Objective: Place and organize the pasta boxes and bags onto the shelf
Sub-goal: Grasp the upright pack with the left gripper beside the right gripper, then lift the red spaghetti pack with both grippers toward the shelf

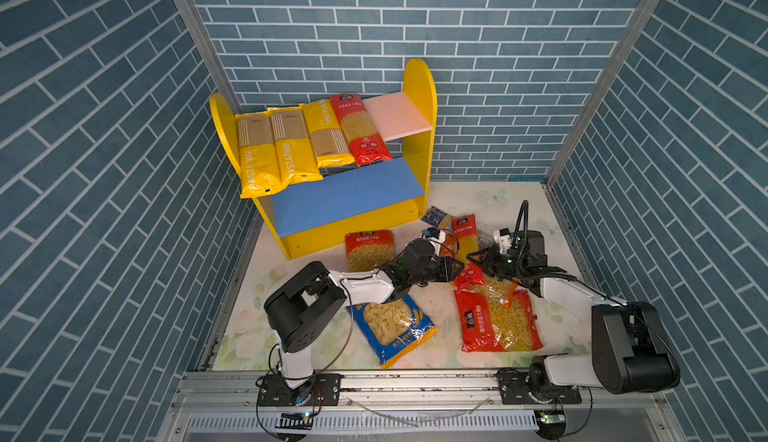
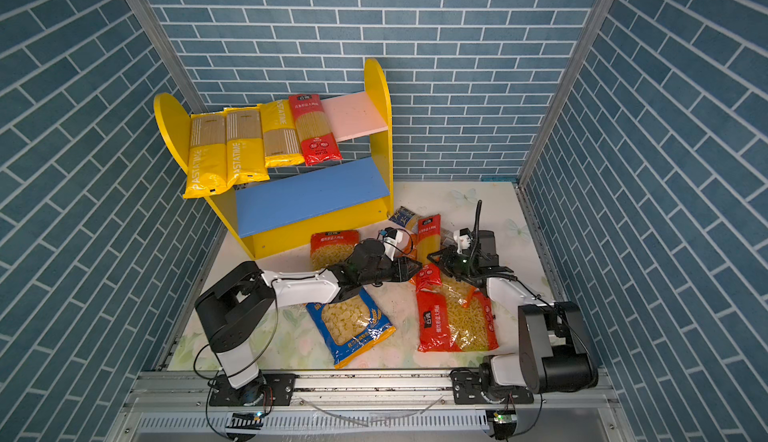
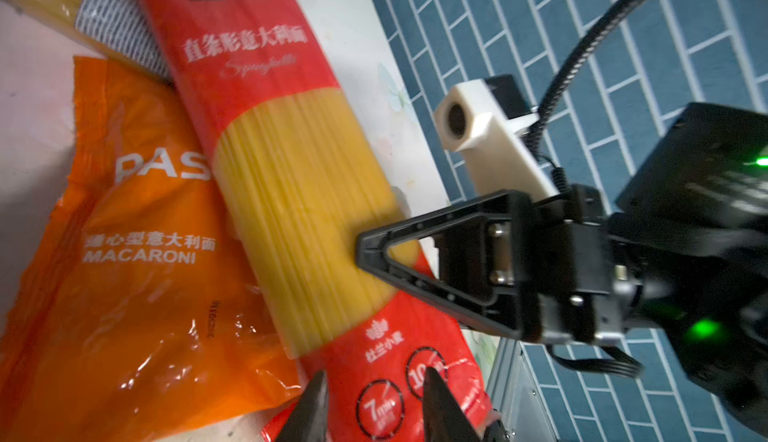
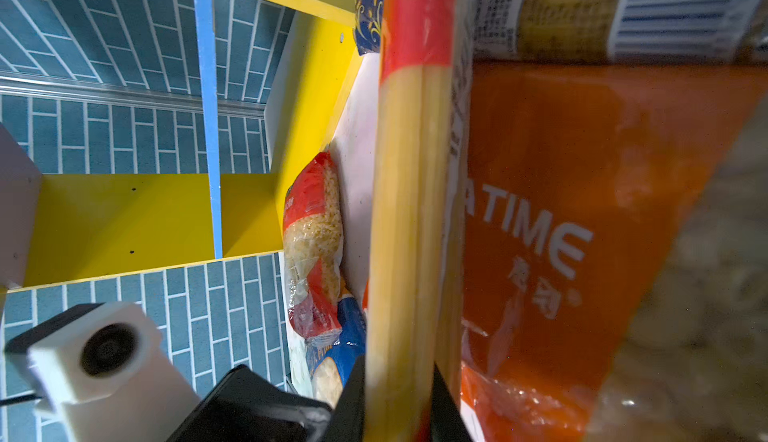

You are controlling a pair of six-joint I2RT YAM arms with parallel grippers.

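The shelf (image 1: 419,87) stands at the back, with three yellow spaghetti packs (image 1: 291,145) and a red one (image 1: 359,128) lying on its pink upper board. On the table a red spaghetti pack (image 1: 465,236) (image 3: 291,195) lies across an orange macaroni bag (image 3: 124,253) (image 4: 561,211). My right gripper (image 4: 397,365) (image 1: 471,258) is shut on that red pack's side edge. My left gripper (image 3: 374,377) (image 1: 457,267) faces it, open, with its fingers spread over the pack's red printed end. Both grippers meet at mid-table in both top views.
A red short-pasta bag (image 1: 368,249) lies in front of the shelf base. A blue bag (image 1: 390,323) and a large red bag (image 1: 498,323) lie nearer the front rail. A dark-blue pack (image 1: 434,215) sits by the shelf's right foot. The blue lower board (image 1: 353,195) is bare.
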